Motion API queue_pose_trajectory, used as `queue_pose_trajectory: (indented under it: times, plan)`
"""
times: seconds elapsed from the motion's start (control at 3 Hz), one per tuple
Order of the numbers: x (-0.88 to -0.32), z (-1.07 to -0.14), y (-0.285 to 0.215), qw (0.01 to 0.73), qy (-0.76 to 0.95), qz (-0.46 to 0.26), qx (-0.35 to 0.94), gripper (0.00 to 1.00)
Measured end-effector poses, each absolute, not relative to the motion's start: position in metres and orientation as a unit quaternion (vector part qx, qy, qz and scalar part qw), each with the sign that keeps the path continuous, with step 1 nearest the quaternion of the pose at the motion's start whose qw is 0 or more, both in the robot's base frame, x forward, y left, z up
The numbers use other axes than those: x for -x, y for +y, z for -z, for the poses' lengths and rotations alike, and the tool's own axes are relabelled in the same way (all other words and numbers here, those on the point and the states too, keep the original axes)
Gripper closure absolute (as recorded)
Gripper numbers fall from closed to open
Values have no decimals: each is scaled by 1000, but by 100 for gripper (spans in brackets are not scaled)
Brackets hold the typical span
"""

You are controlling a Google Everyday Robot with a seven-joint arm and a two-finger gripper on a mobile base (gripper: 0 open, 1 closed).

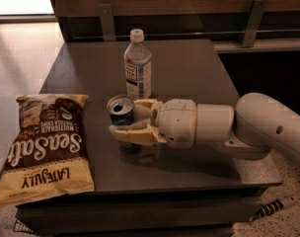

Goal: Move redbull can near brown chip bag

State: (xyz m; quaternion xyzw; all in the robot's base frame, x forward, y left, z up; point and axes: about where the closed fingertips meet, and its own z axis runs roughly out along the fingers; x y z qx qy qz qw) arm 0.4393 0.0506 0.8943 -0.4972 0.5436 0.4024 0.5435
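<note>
The redbull can (121, 113), blue with an open silver top, stands upright near the middle of the dark table (189, 68). My gripper (132, 120) reaches in from the right, its tan fingers (132, 135) opening around the can's body. The brown chip bag (44, 147) lies flat at the table's front left, a short way left of the can, with "Sea Salt" and "Late July" lettering. The lower part of the can is hidden behind the near finger.
A clear water bottle (137, 68) with a white cap stands just behind the can. A wooden wall with metal brackets (106, 21) runs behind the table. The table's front edge (150, 196) is close below my arm (258, 127).
</note>
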Motion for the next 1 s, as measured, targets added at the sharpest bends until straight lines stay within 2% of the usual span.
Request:
queue_pose_trajectory:
  times: [0.33,0.67,1.0]
  plan:
    - [-438,-895,53,543,542,-403,499,13]
    - [-437,-895,55,542,541,-404,500,0]
    - [-437,-895,55,542,541,-404,500,0]
